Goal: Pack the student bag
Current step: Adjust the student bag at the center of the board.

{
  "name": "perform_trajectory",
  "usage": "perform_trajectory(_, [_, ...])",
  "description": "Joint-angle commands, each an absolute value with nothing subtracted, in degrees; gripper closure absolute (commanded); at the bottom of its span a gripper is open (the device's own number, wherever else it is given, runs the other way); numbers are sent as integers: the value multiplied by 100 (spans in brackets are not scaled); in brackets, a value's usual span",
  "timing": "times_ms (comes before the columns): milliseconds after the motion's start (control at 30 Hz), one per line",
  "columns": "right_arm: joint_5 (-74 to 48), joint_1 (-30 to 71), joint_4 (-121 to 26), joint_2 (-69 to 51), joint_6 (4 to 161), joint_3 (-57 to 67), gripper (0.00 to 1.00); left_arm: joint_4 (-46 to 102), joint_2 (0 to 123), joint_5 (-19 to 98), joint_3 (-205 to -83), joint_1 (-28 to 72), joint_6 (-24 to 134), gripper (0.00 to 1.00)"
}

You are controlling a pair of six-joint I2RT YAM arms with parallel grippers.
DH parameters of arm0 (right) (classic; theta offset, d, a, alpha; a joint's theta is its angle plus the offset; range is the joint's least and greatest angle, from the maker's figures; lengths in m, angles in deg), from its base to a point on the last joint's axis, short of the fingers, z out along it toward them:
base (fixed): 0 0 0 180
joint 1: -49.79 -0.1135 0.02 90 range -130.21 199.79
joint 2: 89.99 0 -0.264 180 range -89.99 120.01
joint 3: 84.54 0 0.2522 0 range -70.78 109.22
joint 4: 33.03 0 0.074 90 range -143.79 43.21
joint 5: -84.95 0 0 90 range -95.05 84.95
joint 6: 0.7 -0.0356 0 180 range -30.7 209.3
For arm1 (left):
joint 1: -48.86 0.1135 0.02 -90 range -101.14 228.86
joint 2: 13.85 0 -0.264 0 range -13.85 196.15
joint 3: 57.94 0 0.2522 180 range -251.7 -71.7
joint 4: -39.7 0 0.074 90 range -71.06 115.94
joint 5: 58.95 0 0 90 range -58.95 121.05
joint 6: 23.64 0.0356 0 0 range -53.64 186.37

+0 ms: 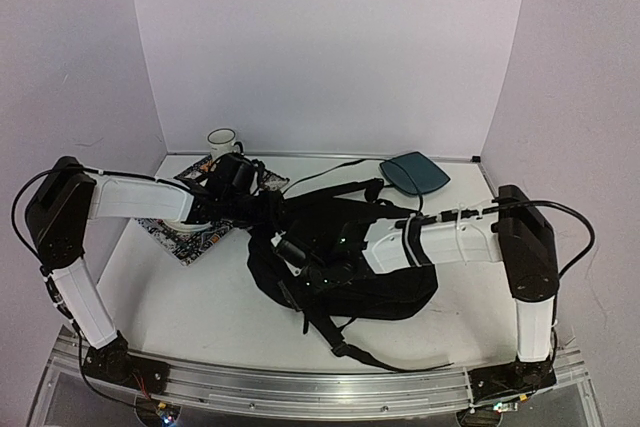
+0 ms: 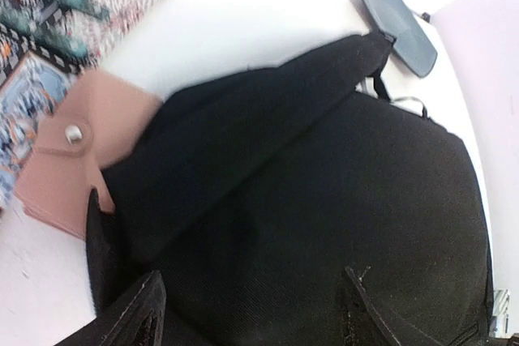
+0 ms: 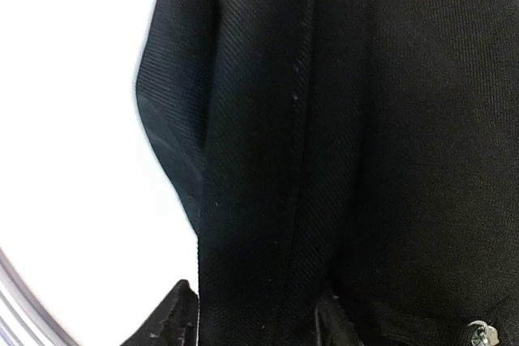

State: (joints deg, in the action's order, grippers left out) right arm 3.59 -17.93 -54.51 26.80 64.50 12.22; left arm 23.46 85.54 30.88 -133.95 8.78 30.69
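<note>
Packing scarcely begun: bag point(image 1: 350, 279) sprawled mid-counter point(image 1: 200, 297).
It lies just beside the pad point(image 1: 415, 174), on the near-left; its long axis seems to run diagonally away from the pad, handle end toward it, straps trailing nearward. The mug point(image 1: 222, 139), book point(image 1: 180, 237) and pad sit outside; a pink wallet point(image 2: 73, 151) lies at the bag's edge farthest from the pad, partly under fabric. Most remains. The left pincer point(image 2: 251, 293) hovers apart over the bag; the right pincer point(image 3: 255, 309) straddles a fabric fold, grip unclear.

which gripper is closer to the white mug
left. the left gripper hangs over the backpack near its far edge, just in front of the white mug; the right gripper is over its middle, farther toward the near side.
</note>
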Motion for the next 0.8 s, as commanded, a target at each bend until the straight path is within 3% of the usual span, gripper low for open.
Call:
perform_trajectory(0, [784, -1740, -5313, 2152, 6623, 1495, 40, 2421, 7961, 2899, -13578, 955, 3523, 27])
perform_trajectory(167, [810, -1649, -5416, 1425, 6697, 1105, 27, 2362, 7343, 3085, -13088, 948, 3275, 27])
perform_trajectory(367, [641, -1516, -5647, 862, 6709, 716, 20, 1914, 6804, 2931, -12480, 948, 2625, 26])
perform_trajectory(567, [661, -1436, -5724, 845, 6646, 573, 21, 1874, 6817, 3575, -12234, 866, 2153, 26])
perform_trajectory(767, [813, -1209, -5833, 1176, 6596, 620, 33, 1880, 7177, 3382, -12200, 453, 1966, 25])
